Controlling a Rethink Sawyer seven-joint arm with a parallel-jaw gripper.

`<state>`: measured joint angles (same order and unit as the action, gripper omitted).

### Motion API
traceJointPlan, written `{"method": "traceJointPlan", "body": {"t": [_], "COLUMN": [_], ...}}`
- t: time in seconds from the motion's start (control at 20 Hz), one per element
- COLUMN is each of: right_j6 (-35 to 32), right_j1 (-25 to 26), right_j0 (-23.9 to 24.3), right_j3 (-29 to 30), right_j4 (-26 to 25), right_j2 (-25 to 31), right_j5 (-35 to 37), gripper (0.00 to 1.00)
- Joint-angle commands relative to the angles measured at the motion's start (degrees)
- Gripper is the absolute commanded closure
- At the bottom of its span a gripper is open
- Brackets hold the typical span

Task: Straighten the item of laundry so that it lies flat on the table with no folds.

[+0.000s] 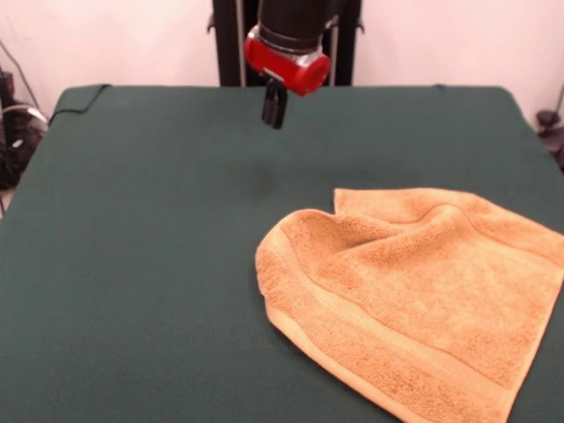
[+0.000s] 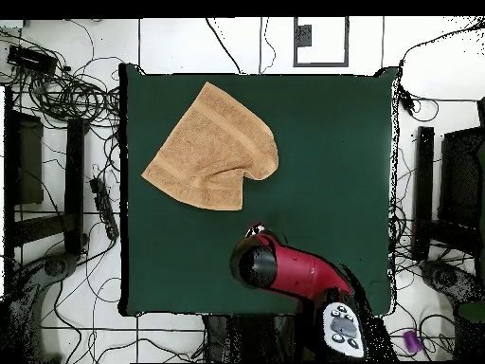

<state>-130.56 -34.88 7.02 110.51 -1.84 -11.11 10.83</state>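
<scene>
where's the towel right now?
Front view: the towel lies crumpled at the table's lower right, apart from the raised gripper. Overhead view: it sits near the table's upper-left corner.

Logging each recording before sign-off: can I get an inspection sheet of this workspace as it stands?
Surface: table covered in dark green cloth, no visible damage.
Job's things: orange-tan towel lies toward one side of the table, not flat; one corner is folded over and the cloth is rumpled beside it. Border band visible along one edge.
Clutter: nothing seen on the table.
Grippers: gripper hangs above the table, apart from the towel, holding nothing; the jaws are closed.
Cables: many loose cables on the floor around the table in the overhead view.
Surroundings: tiled floor, dark frames at both sides of the table.
</scene>
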Motion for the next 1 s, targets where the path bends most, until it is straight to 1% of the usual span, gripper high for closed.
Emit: {"method": "traceJointPlan", "body": {"t": [0.05, 0.3, 0.45, 0.65, 0.75, 0.9, 1.0], "right_j6": [7.0, 7.6, 9.4, 15.2, 18.4, 25.5, 31.8], "right_j1": [-3.8, -4.1, -3.6, -3.6, -4.7, -7.4, -9.6], "right_j0": [2.4, 3.9, 4.1, 7.9, 10.5, 15.7, 19.8], "right_j3": [-5.7, -6.7, -8.0, -8.2, -7.6, -6.4, -5.1], "right_j4": [-4.2, -7.4, -10.7, -16.6, -19.4, -23.2, -24.5], "right_j2": [12.1, 13.9, 14.6, 19.5, 22.4, 28.1, 33.0], "right_j5": [7.4, 9.8, 10.6, 10.6, 12.4, 17.3, 21.6], "gripper": [1.0, 1.0, 1.0, 1.0, 1.0, 1.0, 1.0]}}
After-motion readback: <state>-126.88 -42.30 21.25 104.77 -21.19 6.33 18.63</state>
